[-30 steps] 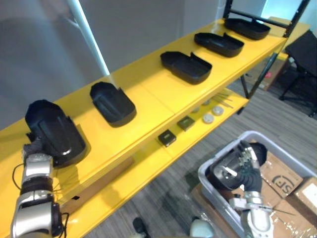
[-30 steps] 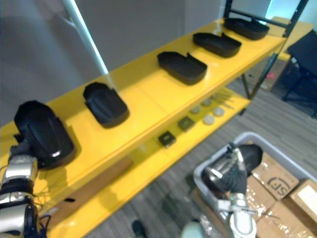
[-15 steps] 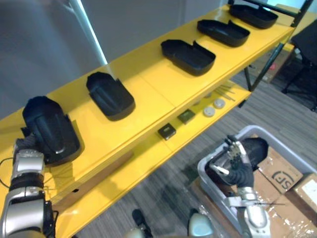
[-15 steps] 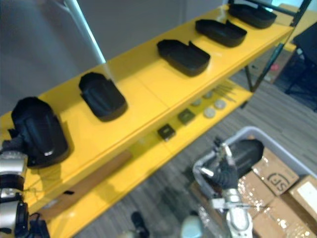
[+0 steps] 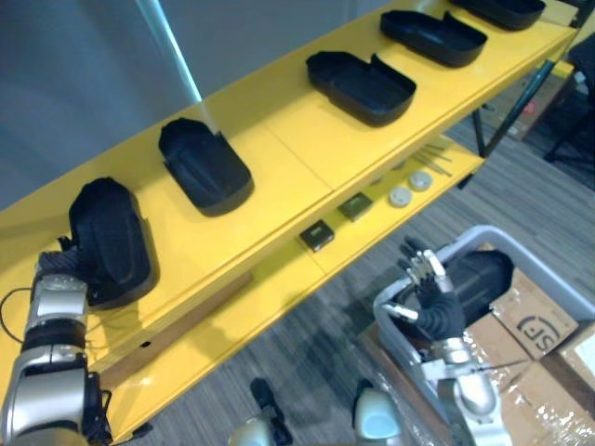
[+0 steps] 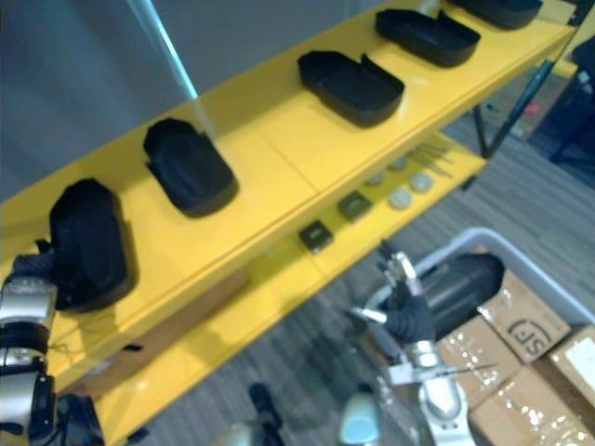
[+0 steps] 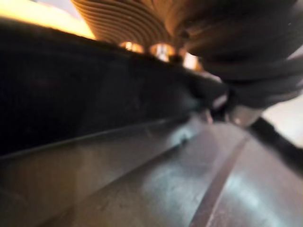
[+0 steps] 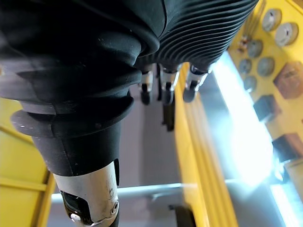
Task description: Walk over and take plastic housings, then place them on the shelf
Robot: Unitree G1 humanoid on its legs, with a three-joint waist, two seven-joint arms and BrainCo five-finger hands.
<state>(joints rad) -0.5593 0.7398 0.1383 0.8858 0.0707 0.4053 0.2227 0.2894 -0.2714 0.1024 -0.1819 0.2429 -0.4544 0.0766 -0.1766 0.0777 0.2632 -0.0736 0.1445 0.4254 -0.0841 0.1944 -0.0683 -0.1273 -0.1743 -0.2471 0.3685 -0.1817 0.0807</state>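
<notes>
**Q:** Left eye view: where's the housing you're placing?

**A:** The housing (image 5: 112, 237) sits at the left end of the top shelf (image 5: 288, 158), with my left robot hand (image 5: 58, 271) against its near end. My fingers are hidden behind it, so I cannot tell if they're curled on it. My right robot hand (image 5: 426, 283) hangs over the grey bin (image 5: 482, 232), fingers spread and holding nothing.

**Q:** How do you finish well?

**A:** It looks set down. I'd ease off gently and draw straight back, so it isn't dragged toward the front edge.

**Q:** Room?

**A:** The next housing (image 5: 204, 167) is well apart, with bare yellow between. The front lip is near my wrist. The lower shelf (image 5: 279, 283) juts out beneath, carrying small parts (image 5: 317, 235).
</notes>
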